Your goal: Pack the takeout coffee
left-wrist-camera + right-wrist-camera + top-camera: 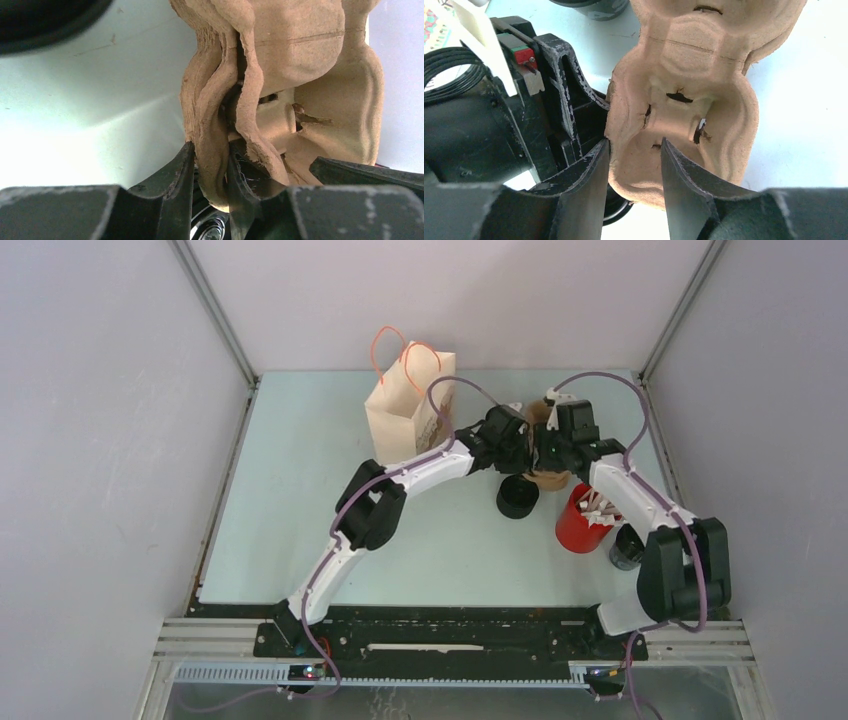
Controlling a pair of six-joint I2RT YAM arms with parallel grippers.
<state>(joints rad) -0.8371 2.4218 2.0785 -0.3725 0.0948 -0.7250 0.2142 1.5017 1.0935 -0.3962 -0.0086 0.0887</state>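
The takeout coffee point(517, 496), a short all-black cup, stands on the table just in front of both grippers; its rim shows in the left wrist view point(40, 20) and the right wrist view point(594, 7). Above it hangs the brown pulp cup carrier point(548, 478). My left gripper point(512, 443) is shut on a folded wall of the carrier point(300, 75), pinched between the fingertips point(210, 152). My right gripper point(553, 445) is open point(634, 150): one finger lies outside the carrier point(694, 65), the other inside a pocket, with a gap to the wall.
A brown paper bag point(410, 400) with orange handles stands at the back, left of the grippers. A red cup of white sticks point(582, 520) stands to the right of the black cup, with a dark cylinder point(627, 548) beside the right arm.
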